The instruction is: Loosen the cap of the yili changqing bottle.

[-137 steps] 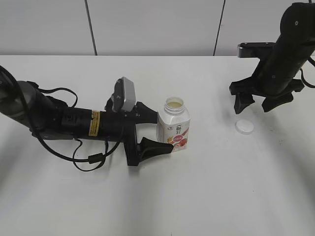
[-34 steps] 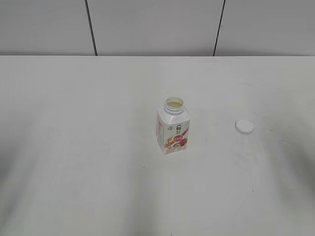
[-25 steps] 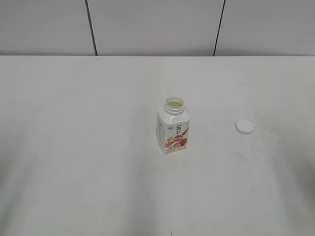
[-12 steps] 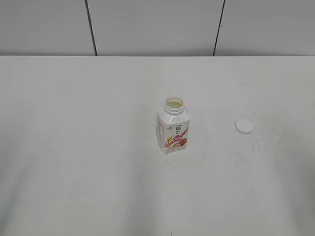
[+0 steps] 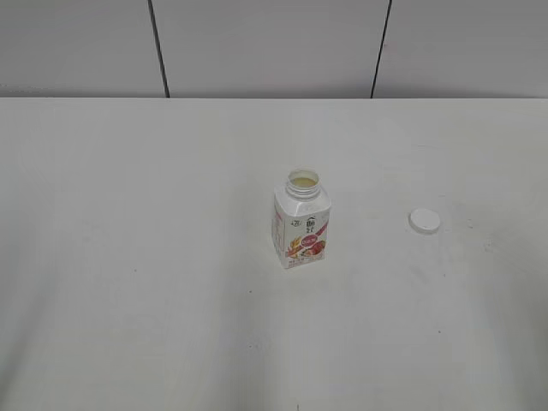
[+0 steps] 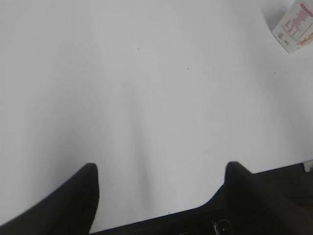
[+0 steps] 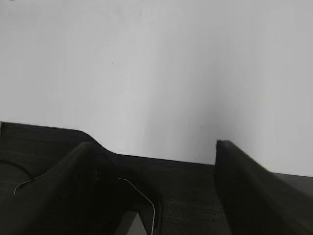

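Observation:
The yili changqing bottle [image 5: 301,224] stands upright in the middle of the white table [image 5: 128,257], its neck open with no cap on it. A corner of it shows at the top right of the left wrist view [image 6: 295,29]. The white cap [image 5: 425,221] lies flat on the table to the bottle's right, apart from it. Neither arm shows in the exterior view. My left gripper [image 6: 161,169] is open and empty over bare table near its edge. My right gripper [image 7: 154,147] is open and empty, also over the table edge.
A grey panelled wall [image 5: 274,43] runs behind the table's far edge. The dark floor or base shows below the table edge in the right wrist view [image 7: 186,196].
Since 5.5 s ago both arms have pulled out of the exterior view: the left gripper left the bottle, the right left the spot above the cap. Bottle and cap have not moved.

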